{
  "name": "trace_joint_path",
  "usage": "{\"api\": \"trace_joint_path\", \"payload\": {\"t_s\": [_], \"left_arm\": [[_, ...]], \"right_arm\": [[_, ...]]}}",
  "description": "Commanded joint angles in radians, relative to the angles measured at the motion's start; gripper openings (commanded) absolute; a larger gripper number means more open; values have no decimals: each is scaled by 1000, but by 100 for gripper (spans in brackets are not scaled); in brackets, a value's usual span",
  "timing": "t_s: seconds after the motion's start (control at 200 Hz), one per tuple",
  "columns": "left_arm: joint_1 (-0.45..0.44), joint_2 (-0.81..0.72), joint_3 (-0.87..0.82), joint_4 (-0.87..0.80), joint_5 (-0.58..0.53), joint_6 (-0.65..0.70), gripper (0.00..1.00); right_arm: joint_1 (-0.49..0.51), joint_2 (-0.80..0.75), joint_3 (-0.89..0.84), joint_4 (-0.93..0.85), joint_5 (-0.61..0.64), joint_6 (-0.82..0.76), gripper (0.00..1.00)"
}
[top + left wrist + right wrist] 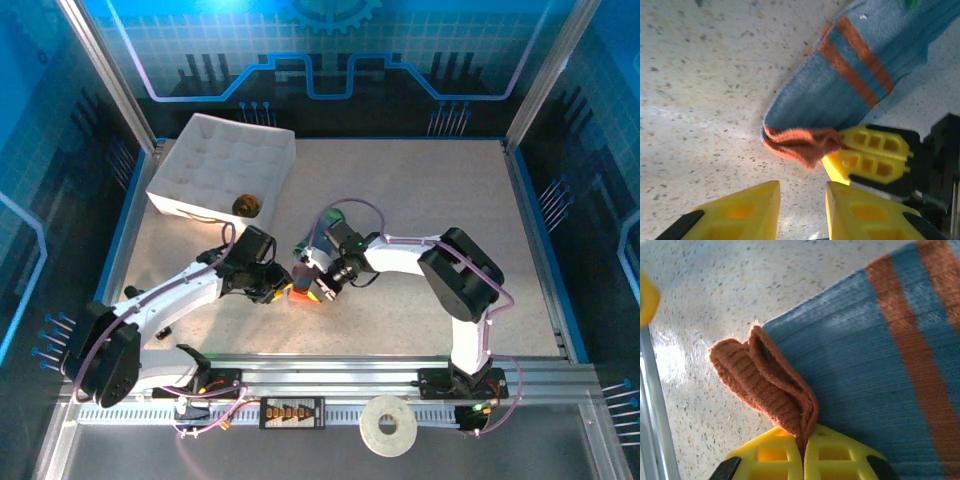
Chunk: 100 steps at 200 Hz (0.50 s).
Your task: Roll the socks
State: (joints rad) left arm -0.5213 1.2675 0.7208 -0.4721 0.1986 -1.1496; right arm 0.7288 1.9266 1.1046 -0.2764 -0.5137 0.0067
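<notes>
Right wrist cam gives the best look: the blue-grey sock lies flat on the speckled table, orange stripes running across it. Its orange cuff is folded over on itself and pinched tight between the yellow fingers of the right gripper, so that hand is clamped on the cuff. From the left wrist cam, the left gripper sits just short of the same cuff end. Its two yellow fingers stand a narrow gap apart with only bare table between them, so they grip nothing and don't touch the sock. Top view puts the sock in the middle of the table, right where the two arms meet nose to nose. Well apart from that, a white compartment tray sits at the far left with a rolled olive sock in one of its near cells. A roll of tape lies on the near rail by the right arm's base.
</notes>
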Motion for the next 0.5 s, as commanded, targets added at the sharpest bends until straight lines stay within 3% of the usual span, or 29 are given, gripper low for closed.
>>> {"api": "trace_joint_path", "payload": {"t_s": [0.0,0.495], "left_arm": [[-11,-8,-39,97,59,-12,29],[-26,155,-4,222,75,-47,24]], "right_arm": [[-22,44,44,-91,-40,71,0],[-40,68,55,-103,-61,116,0]]}}
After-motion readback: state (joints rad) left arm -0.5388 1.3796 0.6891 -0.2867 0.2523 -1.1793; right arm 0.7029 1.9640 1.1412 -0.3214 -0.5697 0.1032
